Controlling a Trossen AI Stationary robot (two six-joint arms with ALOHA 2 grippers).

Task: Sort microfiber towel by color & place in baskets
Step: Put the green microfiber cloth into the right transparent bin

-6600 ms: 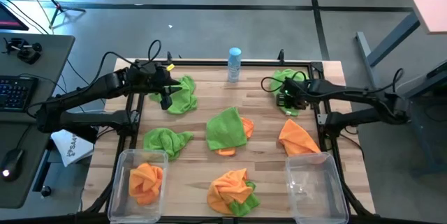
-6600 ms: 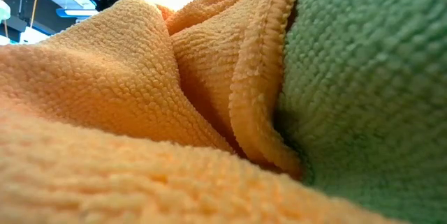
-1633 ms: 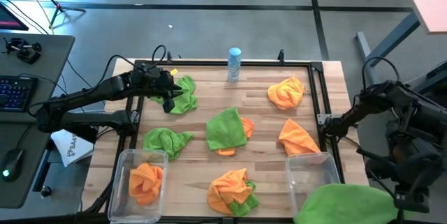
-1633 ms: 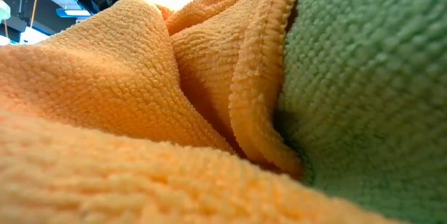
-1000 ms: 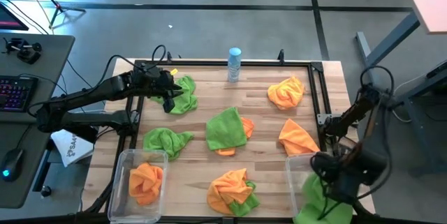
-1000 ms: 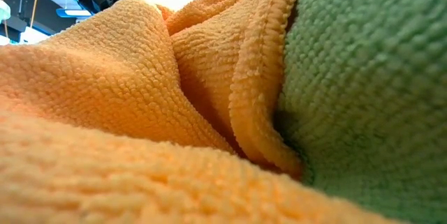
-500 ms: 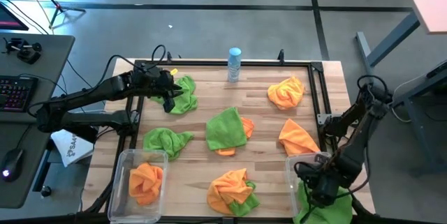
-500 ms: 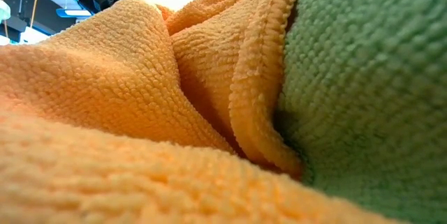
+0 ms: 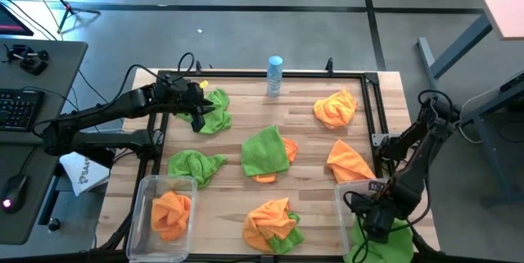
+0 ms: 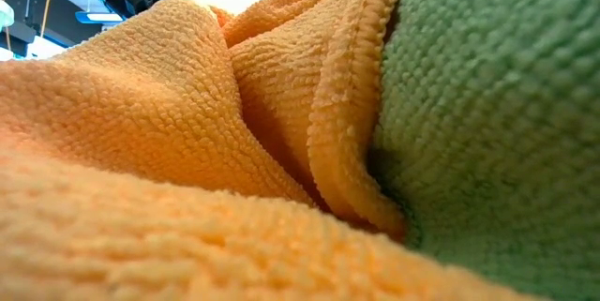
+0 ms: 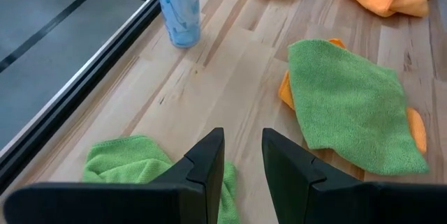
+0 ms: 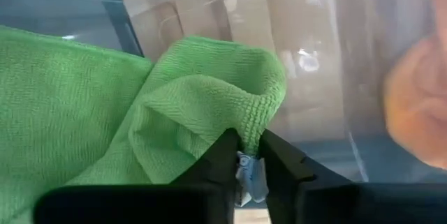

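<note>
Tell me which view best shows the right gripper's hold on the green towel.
The right wrist view: the right gripper pinches a fold of the green towel over the clear tub. The high view hides the fingers behind the arm; the others miss it.

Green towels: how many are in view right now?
5: one under the left hand, one left-middle, one spread at centre, one bottom-centre under orange, one in the right hand. Others may be hidden.

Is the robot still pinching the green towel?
Yes. The right gripper is shut on the green microfiber towel, a fold between its dark fingers, at the clear plastic basket.
</note>
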